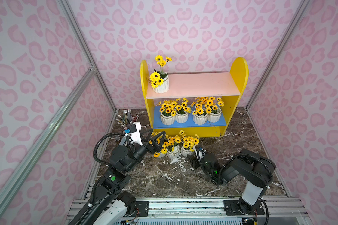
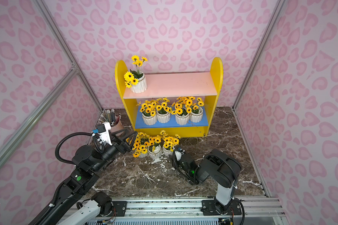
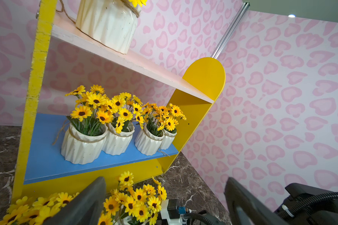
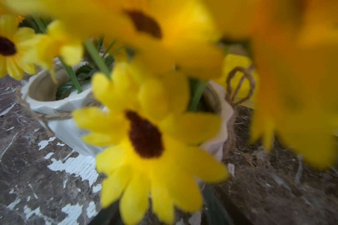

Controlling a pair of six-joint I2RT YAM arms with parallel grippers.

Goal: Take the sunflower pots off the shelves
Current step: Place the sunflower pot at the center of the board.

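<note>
- While one white ribbed ceramic sunflower pot (image 1: 161, 86) stands at the left end of the pale pink upper board (image 1: 199, 83), four more pots (image 1: 181, 116) line the blue lower board (image 1: 189, 125) of the yellow-sided wooden shelves (image 1: 239, 70).
- Three other pots (image 1: 173, 153) sit on the brown marble floor (image 1: 174, 179), just before the shelves.
- High above the floor pots' flowers, the left gripper (image 1: 158, 134) hangs with jaws wide apart, empty.
- Low beside the rightmost floor pot, the right gripper (image 1: 192, 160) has jaws I cannot tell apart or clamped.

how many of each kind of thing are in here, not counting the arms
sunflower pots: 8 (1 on the pink board, 4 on the blue board, 3 on the table)
pencil cup: 1
shelves: 1
total: 10
</note>
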